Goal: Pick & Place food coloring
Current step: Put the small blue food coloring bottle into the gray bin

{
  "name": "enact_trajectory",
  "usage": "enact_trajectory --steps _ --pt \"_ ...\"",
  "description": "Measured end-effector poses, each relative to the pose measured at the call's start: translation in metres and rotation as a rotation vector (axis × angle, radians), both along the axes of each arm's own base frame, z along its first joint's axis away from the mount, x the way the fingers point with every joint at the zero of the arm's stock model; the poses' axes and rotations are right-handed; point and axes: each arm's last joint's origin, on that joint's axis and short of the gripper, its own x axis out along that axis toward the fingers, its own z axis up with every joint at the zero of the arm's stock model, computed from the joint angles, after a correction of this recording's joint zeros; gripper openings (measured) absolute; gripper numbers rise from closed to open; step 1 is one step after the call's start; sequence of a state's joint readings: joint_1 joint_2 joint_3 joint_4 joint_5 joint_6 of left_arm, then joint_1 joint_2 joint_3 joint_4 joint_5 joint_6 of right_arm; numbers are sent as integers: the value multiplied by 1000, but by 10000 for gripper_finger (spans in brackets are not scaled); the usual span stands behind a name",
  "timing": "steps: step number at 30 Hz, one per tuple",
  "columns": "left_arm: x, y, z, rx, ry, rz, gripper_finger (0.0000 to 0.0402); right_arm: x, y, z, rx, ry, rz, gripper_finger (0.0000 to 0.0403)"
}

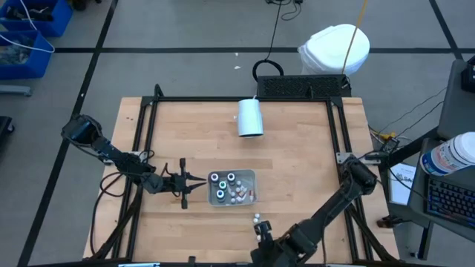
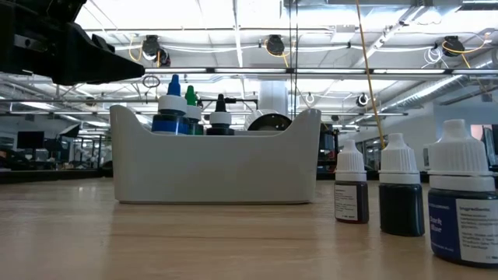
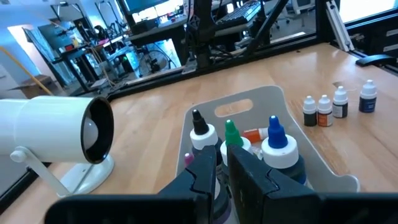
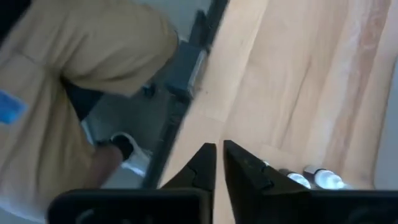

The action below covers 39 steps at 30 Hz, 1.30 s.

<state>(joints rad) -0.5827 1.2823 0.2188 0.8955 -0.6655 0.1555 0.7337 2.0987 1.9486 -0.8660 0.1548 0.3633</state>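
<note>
The food coloring is in two groups. Four wider bottles [image 1: 220, 180] with purple, black, green and blue tips, plus smaller ones, stand in a light grey tray [image 1: 251, 176]. The left wrist view shows the four bottles [image 3: 231, 138]. Several small white-capped bottles [image 1: 257, 219] stand on the table near the tray's near right corner, also seen in the low view [image 2: 401, 194]. My left gripper [image 1: 199, 183] is slightly open and raised just left of the tray; its fingers [image 3: 222, 163] point over the tray's rim. My right gripper [image 1: 260, 233] is shut near the table's near edge, just short of the loose bottles [image 4: 314, 178].
A large white cylinder lamp stands toward the far edge, its open end facing my left wrist camera [image 3: 93, 134]. A black frame [image 1: 223, 99] borders the table. A person in tan trousers [image 4: 74, 56] stands just beyond the near edge.
</note>
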Motion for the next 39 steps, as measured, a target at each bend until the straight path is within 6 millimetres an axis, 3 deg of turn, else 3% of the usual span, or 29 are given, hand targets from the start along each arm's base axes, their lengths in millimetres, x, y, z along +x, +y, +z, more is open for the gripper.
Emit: enact_trajectory --steps 8,16,21,39 --pt "0 0 0 -32 -3 4 49 11 -20 -19 -40 60 117 120" --pt "0 0 -2 -78 7 12 49 15 -20 -37 -71 -14 293 197" --pt "0 0 -2 -112 4 16 49 12 -23 -56 -103 -12 343 200" --pt "0 0 -1 -112 3 16 49 8 -33 -83 -200 -30 407 173"
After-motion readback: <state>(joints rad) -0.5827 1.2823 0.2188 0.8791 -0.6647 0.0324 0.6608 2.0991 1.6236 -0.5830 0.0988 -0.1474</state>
